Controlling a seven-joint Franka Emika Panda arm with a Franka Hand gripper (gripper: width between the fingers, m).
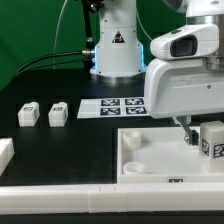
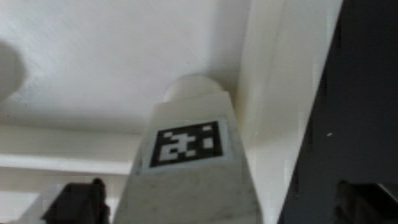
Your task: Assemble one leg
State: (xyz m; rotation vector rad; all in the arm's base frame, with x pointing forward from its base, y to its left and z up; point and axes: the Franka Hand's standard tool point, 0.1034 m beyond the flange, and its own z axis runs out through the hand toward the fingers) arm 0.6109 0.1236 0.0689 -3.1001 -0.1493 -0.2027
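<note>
A leg (image 1: 212,141), a small white block with a square tag, stands upright at the near right corner of the white panel (image 1: 150,160). My gripper (image 1: 197,137) is down over it. In the wrist view the leg (image 2: 192,150) lies between the two dark fingertips (image 2: 75,202), tag facing the camera. The gripper (image 2: 219,202) is open: one finger is close beside the leg and the other stands apart from it with a visible gap. Two more legs (image 1: 28,113) (image 1: 58,113) lie on the black table at the exterior view's left.
The marker board (image 1: 115,105) lies behind the panel, in front of the robot base (image 1: 113,50). A white part (image 1: 5,155) sits at the exterior view's left edge. A long white rail (image 1: 90,200) runs along the front. The panel has round corner sockets (image 1: 131,139).
</note>
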